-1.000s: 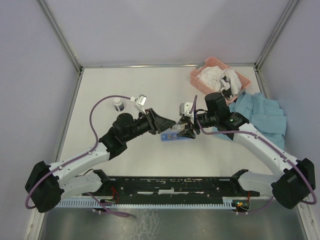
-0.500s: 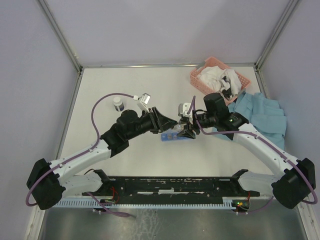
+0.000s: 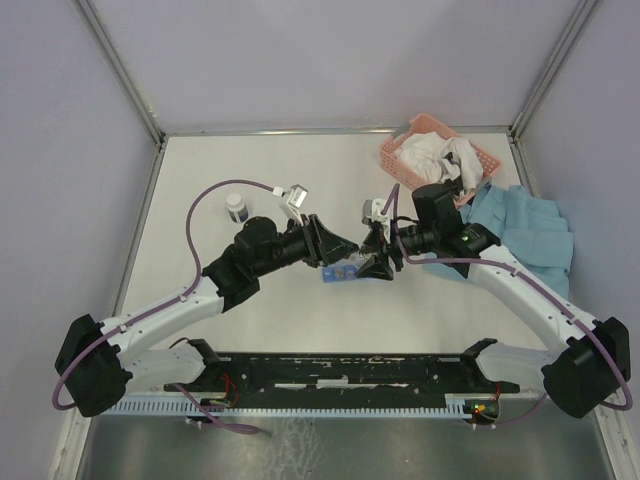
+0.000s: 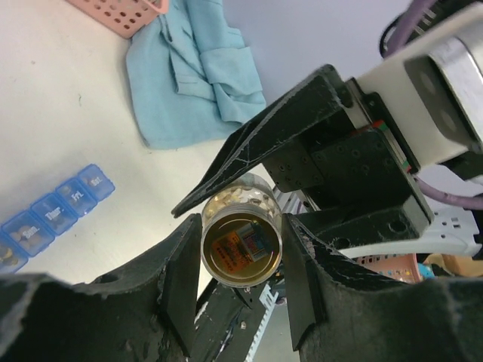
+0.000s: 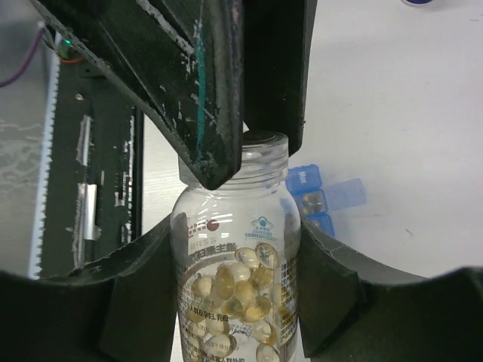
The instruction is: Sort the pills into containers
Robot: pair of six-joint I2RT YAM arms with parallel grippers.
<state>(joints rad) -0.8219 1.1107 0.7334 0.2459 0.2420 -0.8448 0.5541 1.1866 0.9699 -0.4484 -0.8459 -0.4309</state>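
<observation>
1. Pincers: the right pincer [image 5: 235, 249] is partly closed round the body of a clear pill bottle [image 5: 238, 226], with a finger pressed to each side. The left pincer [image 4: 241, 234] meets it from the opposite end and is closed more narrowly on the bottle's threaded neck. Its wrist view shows the bottle end-on between its two fingers. I cannot tell whether a cap is on.
2. Position: the two pincers hold the bottle between them, off the worktop [image 3: 250, 170] near its middle. The blue pill-organiser strip [image 4: 49, 215] lies flat just beside and below them.
3. Pills [image 5: 234, 290]: pale yellow, glossy capsules are heaped in the bottle. Something yellowish seems to sit in the strip's end compartments, but it is too small to be sure.
4. Handling of the pills, as I judge it: they are tiny, light and smooth, so they are likely to roll and bounce once loose. They look too small to pinch reliably, so tipping the bottle over an open compartment suits them better than picking.
5. Handling of the bottle: it looks rigid, light and slick-walled. The grip round the mid-body is the secure one. The neck gives little purchase and could slip under a twist.
6. Handling of the strip: it is thin, light plastic with hinged lids and will probably skid if nudged. It is best taken across its long edges.
7. Elsewhere: a small round bottle [image 3: 237, 207] stands well apart to the left. A blue cloth [image 4: 196, 75] and a pink basket [image 3: 435, 150] lie to the right.
</observation>
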